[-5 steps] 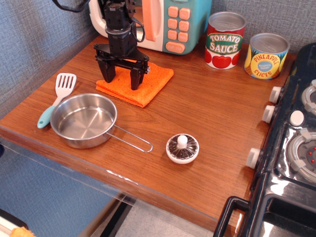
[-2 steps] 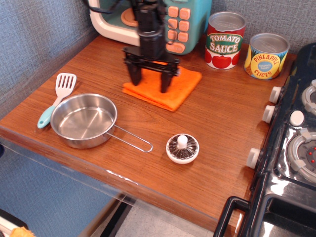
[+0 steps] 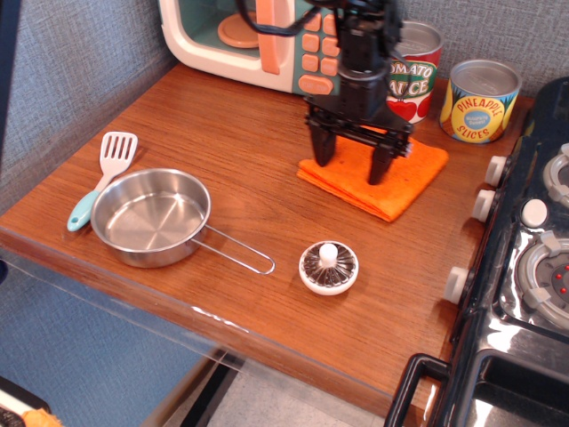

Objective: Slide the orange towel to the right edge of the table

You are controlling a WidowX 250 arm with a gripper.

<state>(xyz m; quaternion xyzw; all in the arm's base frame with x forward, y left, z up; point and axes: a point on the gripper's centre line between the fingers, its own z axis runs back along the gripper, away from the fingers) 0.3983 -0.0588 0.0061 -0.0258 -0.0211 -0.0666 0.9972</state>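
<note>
The orange towel (image 3: 391,182) lies flat on the reddish-brown table (image 3: 258,178), right of centre, its right corner close to the black toy stove. My black gripper (image 3: 352,162) stands upright over the towel with its two fingers spread wide, both tips pressing down on the cloth's left half. The fingers hold nothing between them. The arm hides part of the tomato sauce can behind it.
A steel pan (image 3: 151,216) and a white-and-teal spatula (image 3: 103,173) sit at front left. A toy microwave (image 3: 258,40) stands at the back, with a tomato sauce can (image 3: 416,62) and pineapple can (image 3: 480,100). A small round lid (image 3: 328,267) lies in front. The stove (image 3: 524,267) bounds the right.
My gripper has moved right across the table with its fingertips on the towel, and the towel has slid with it from back left of centre to near the stove.
</note>
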